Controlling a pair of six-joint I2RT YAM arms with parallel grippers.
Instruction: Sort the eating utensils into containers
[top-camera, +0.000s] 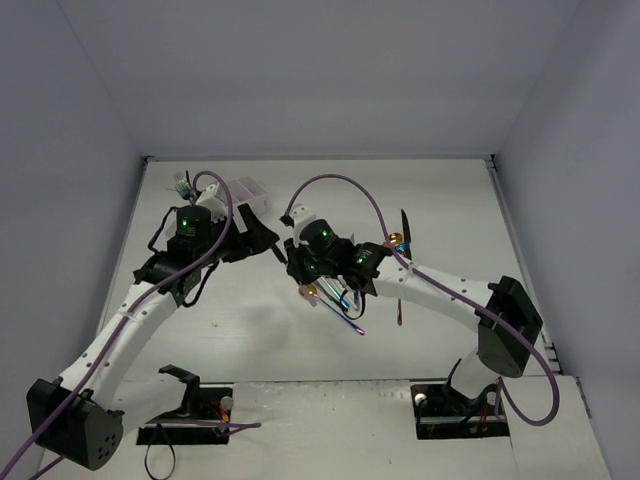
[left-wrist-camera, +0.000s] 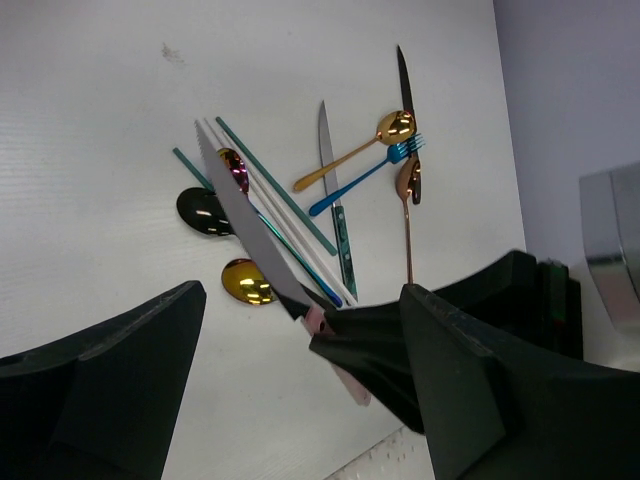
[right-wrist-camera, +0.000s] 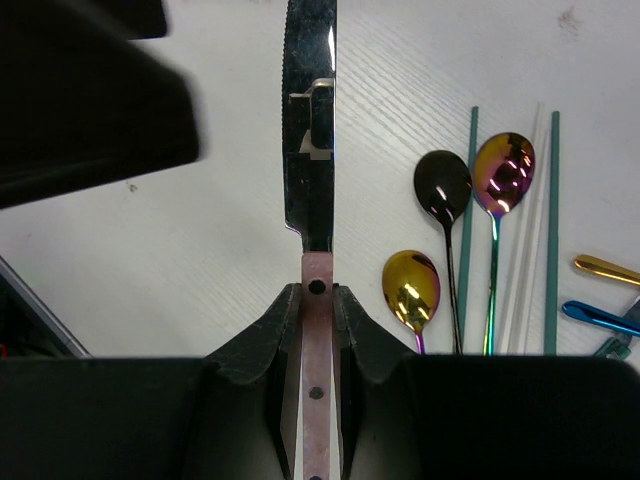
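Knife (right-wrist-camera: 310, 150), pink handle, serrated steel blade, pinched by handle in right gripper (right-wrist-camera: 317, 295), jaws nearly closed on it, blade straight out ahead of fingertips, lifted off tabletop (top-camera: 250, 330) above its middle. Left gripper (left-wrist-camera: 300, 300) spread wide, nothing gripped, facing right gripper almost tip to tip. Blade aimed at gap between left fingers (left-wrist-camera: 110, 370), contact impossible to tell. White caddy (top-camera: 252, 190) near far left corner, just beyond left gripper toward far edge, compartments and contents not readable. Other utensils loose on tabletop between middle and right edge. Black spoon (right-wrist-camera: 442, 190), rainbow spoon (right-wrist-camera: 503, 172) and gold-bowl spoon (right-wrist-camera: 410, 285) with bowls close together on the side nearest left edge. Teal sticks (right-wrist-camera: 553, 220) and white sticks (right-wrist-camera: 528, 260) side by side, roughly parallel, touching or overlapping spoon handles. Teal-handled knife (left-wrist-camera: 335, 210) just beside sticks, toward right edge. All-gold spoon (left-wrist-camera: 392, 127), blue fork (left-wrist-camera: 385, 165) and copper spoon (left-wrist-camera: 408, 185) bunched with heads together next to that knife. Black knife (left-wrist-camera: 403, 75) just past that bunch, toward far edge.
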